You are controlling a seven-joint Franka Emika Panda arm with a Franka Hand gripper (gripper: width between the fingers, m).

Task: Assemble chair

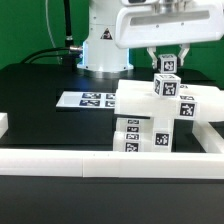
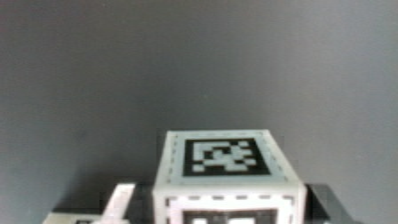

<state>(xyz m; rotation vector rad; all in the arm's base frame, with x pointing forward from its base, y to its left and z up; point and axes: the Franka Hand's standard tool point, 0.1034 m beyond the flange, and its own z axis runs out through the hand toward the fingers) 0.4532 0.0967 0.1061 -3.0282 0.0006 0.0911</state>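
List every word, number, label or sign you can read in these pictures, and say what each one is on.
No words, numbers or brand names can be read in either view.
Chair parts: black-and-white square tags only, patterns and not text.
Small block in the wrist view: one square tag, blurred, no letters.
Marker board: a row of square tags, too small to make out.

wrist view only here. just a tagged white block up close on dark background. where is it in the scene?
Observer: The small white tagged plastic block is held between the gripper's fingers, above the table.
Operator: anything else on the table?
Observer: The flat white marker board lies at the exterior view's left of the chair body.
Operator: what's in front?
Observer: A long plain white border rail runs across the foreground.
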